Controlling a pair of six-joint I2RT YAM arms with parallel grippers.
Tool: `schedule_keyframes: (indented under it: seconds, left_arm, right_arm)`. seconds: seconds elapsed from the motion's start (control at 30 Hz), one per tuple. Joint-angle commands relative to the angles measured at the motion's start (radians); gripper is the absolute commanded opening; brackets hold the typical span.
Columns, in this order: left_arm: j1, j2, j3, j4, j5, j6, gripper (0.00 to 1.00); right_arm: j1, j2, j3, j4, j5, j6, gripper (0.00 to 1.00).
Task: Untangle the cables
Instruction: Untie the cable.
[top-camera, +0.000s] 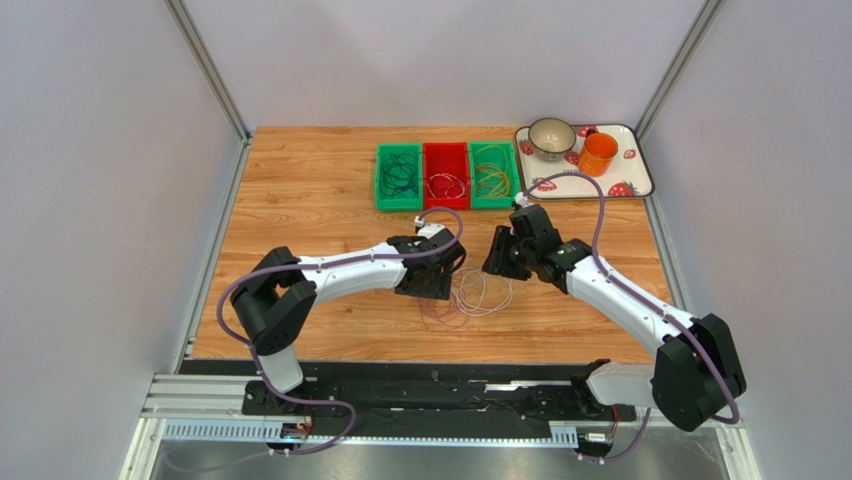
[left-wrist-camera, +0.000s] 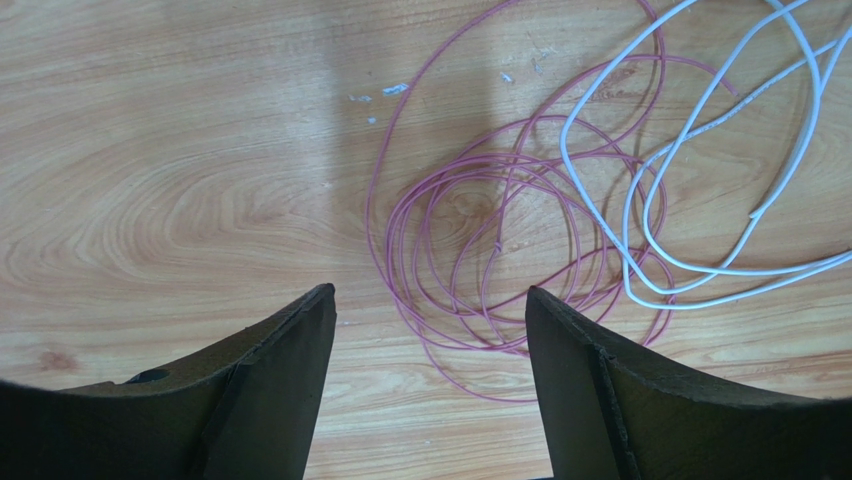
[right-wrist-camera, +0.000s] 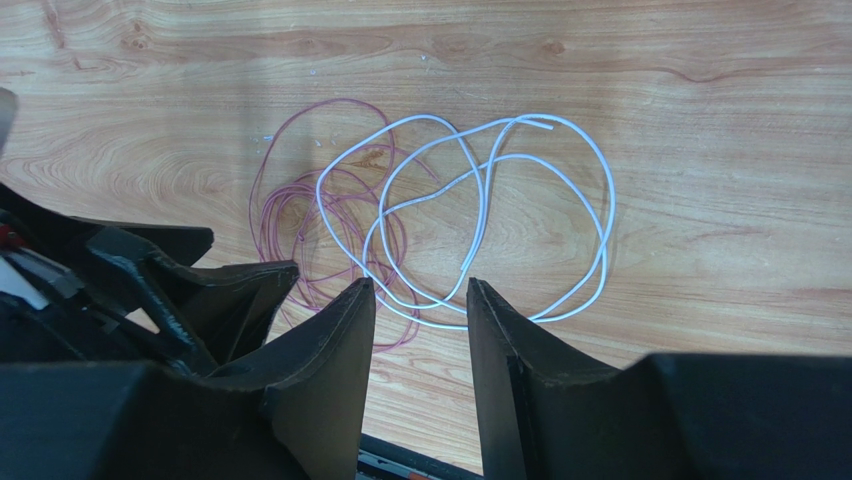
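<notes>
A purple cable coil (top-camera: 445, 308) and a white cable (top-camera: 485, 290) lie overlapping on the wooden table between my two grippers. In the left wrist view the purple coil (left-wrist-camera: 500, 240) lies just ahead of my open, empty left gripper (left-wrist-camera: 430, 300), with the white cable (left-wrist-camera: 628, 200) to its right. My left gripper (top-camera: 432, 285) hovers at the coil's left edge. My right gripper (top-camera: 500, 262) is open and empty above the white cable (right-wrist-camera: 485, 200). Its fingertips (right-wrist-camera: 420, 290) frame the near loop, with the purple coil (right-wrist-camera: 300, 215) to the left.
Three bins stand at the back: a green one (top-camera: 382, 185) with dark green cables, a red one (top-camera: 428, 185) with red and white cables, and a green one (top-camera: 514, 180) with yellow and orange cables. A strawberry tray (top-camera: 640, 170) holds a bowl (top-camera: 551, 138) and an orange cup (top-camera: 598, 153).
</notes>
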Motion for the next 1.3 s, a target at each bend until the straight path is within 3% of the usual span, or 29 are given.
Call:
schedule_keyframes:
  seconds: [0.0,0.23,0.47,0.7,0.73,0.83,0.87,0.93,1.27]
  left_arm:
    - [-0.014,0.027,0.003,0.048,0.011,-0.013,0.77]
    - [-0.016,0.061,0.005,0.030,0.004,-0.036,0.70]
    - [-0.025,0.108,-0.009,0.027,-0.004,-0.069,0.54]
    - [-0.040,0.148,-0.043,0.037,-0.018,-0.102,0.50]
    - [-0.040,0.150,-0.046,0.043,-0.019,-0.104,0.47]
    - [-0.039,0.148,-0.055,0.044,-0.038,-0.098,0.25]
    - [-0.039,0.144,-0.055,0.041,-0.053,-0.095,0.12]
    - [-0.034,0.135,-0.055,0.044,-0.067,-0.076,0.00]
    - [0.026,-0.035,-0.032,0.004,-0.133,0.071,0.00]
  right_arm:
    - [0.005,-0.017,0.007,0.022,0.003,-0.007,0.43]
    - [0.004,-0.013,0.009,0.027,0.001,-0.007,0.43]
    - [0.005,-0.010,0.012,0.025,-0.005,-0.007,0.43]
    - [0.004,-0.013,0.015,0.019,-0.008,-0.004,0.43]
    - [0.004,-0.015,0.017,0.018,-0.007,-0.004,0.43]
    - [0.004,-0.017,0.018,0.008,-0.005,-0.006,0.43]
    - [0.004,-0.017,0.023,0.005,-0.005,-0.007,0.43]
    - [0.002,-0.018,0.027,-0.001,-0.002,-0.009,0.43]
    - [0.004,-0.006,0.125,-0.056,-0.008,-0.039,0.44]
